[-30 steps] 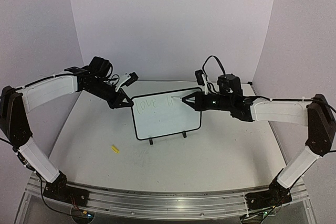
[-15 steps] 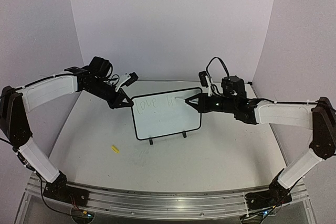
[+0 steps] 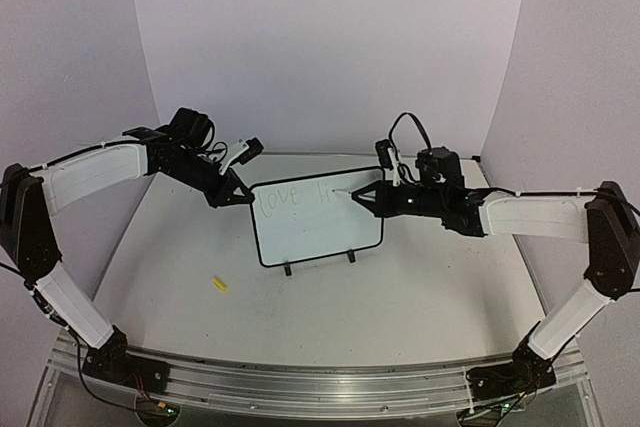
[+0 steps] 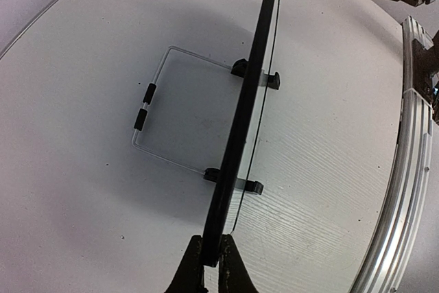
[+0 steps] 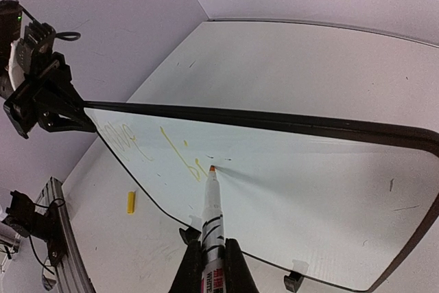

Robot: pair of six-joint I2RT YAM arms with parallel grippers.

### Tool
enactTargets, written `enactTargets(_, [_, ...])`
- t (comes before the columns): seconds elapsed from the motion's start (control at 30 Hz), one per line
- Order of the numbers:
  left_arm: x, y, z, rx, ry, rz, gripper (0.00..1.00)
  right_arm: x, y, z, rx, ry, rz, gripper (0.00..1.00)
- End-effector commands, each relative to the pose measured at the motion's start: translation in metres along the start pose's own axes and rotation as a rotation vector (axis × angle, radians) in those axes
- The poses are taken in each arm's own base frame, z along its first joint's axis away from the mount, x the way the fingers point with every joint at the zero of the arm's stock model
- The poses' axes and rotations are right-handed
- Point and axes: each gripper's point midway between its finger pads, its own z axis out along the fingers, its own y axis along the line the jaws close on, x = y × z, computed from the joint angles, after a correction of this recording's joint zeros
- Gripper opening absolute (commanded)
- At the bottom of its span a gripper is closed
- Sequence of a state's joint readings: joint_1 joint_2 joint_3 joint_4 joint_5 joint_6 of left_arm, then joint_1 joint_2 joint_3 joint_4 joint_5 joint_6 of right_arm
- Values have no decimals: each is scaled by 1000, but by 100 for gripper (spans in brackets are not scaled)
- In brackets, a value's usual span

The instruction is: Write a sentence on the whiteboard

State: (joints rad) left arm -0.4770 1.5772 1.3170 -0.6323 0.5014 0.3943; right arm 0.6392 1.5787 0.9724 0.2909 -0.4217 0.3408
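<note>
The whiteboard stands upright on its two black feet at the middle of the counter in the top view, between the two arms. The left hand sits at the board's upper left corner, clenched on the thin black frame. In the left wrist view the board runs edge-on from the bottom centre to the top of the frame, and its rim is pinched between the two fingers of that hand at the bottom edge. A bent clear wire stand shows behind the board, to the left of it.

The right hand reaches in from the right of the top view, at the board's upper right part, and grasps a marker. In the right wrist view its fingers close around the marker's barrel at the bottom centre, and the orange tip touches the white surface just right of the newest strokes.

The sentence lies along the top of the board: a faint "love" at the upper left, then the first strokes of a second word beside the marker tip. The rest of the board is blank.

A small yellow piece lies on the counter at the lower left, well apart from the board.
</note>
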Motion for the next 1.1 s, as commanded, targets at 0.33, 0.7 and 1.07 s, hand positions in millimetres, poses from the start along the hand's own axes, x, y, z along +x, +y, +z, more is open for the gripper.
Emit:
enactTargets(0.33, [8, 28, -5, -144, 43, 53, 0, 12, -15, 6, 42, 16, 10, 0])
enactTargets(0.7, [9, 28, -5, -143, 45, 52, 0, -1, -7, 4, 19, -10, 4, 0])
enactTargets(1.07, [8, 28, -6, -144, 43, 54, 0, -37, 6, -8, 6, -116, -10, 0])
